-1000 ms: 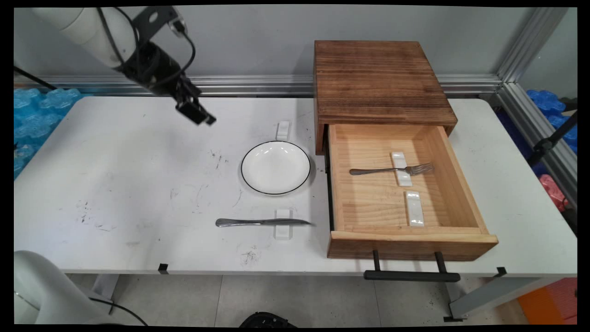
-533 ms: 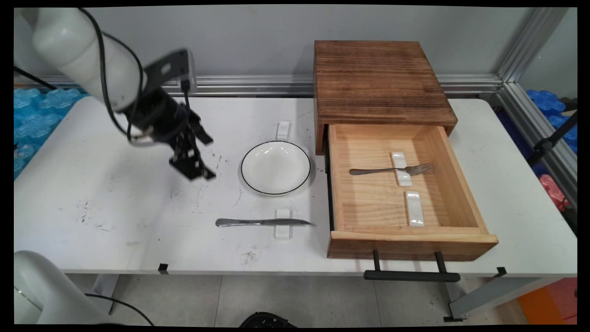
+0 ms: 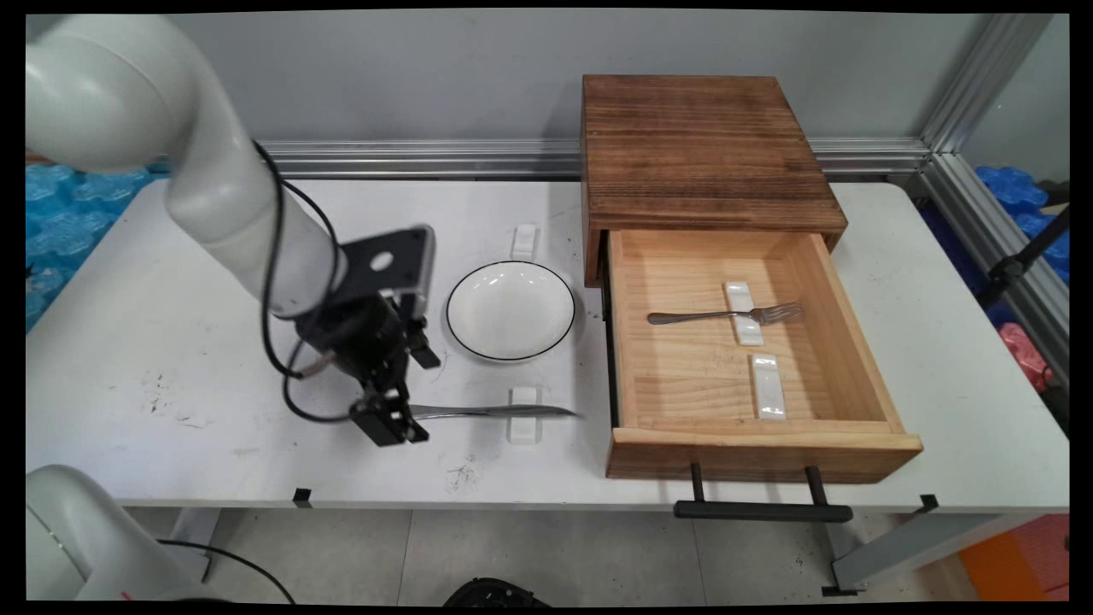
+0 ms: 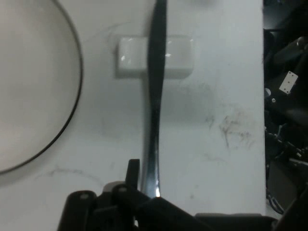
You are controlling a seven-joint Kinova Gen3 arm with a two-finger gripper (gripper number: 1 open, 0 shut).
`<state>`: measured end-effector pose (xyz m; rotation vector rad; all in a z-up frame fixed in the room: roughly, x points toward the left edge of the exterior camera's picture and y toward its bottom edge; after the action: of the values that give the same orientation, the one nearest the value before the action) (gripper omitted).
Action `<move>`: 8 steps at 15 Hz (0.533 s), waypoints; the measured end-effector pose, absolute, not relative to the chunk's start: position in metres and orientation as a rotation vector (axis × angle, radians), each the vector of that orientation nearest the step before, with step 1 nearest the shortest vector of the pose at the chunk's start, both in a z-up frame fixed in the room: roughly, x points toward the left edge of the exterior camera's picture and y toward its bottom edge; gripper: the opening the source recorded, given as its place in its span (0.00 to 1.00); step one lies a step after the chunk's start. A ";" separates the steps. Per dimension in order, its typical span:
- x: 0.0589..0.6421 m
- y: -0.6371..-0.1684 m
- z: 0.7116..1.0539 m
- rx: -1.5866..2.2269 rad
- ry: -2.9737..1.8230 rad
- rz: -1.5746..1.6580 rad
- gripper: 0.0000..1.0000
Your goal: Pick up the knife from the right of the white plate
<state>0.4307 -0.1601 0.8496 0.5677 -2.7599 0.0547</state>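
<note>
My gripper (image 3: 394, 424) is above the table, at the handle end of a metal knife (image 3: 491, 412). The knife lies flat, its blade across a small white rest (image 3: 524, 416). In the hand view the knife (image 4: 155, 120) runs straight up from my gripper (image 4: 151, 190), over the white rest (image 4: 155, 57), and its handle end disappears under the black linkage. A white plate with a black rim (image 3: 511, 309) sits just behind the knife; its edge (image 4: 72, 110) shows at the left of the hand view.
A wooden box (image 3: 696, 149) stands at the right with its drawer (image 3: 841, 307) pulled open. Inside are a fork (image 3: 726, 316) on a white rest and a second white rest (image 3: 767, 386). Another white rest (image 3: 525, 241) lies behind the plate. The table's front edge (image 3: 359, 500) is close by.
The arm has swung down and to the right, from high at the back left to the knife's handle near the table's front. Nothing on the table has moved.
</note>
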 end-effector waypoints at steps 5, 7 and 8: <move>0.408 -0.167 0.827 0.518 -2.789 0.037 1.00; 0.402 -0.170 0.819 0.510 -2.798 0.033 1.00; 0.399 -0.171 0.816 0.508 -2.802 0.031 1.00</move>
<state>0.3991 -0.1713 0.8164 0.5081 -2.8019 0.0312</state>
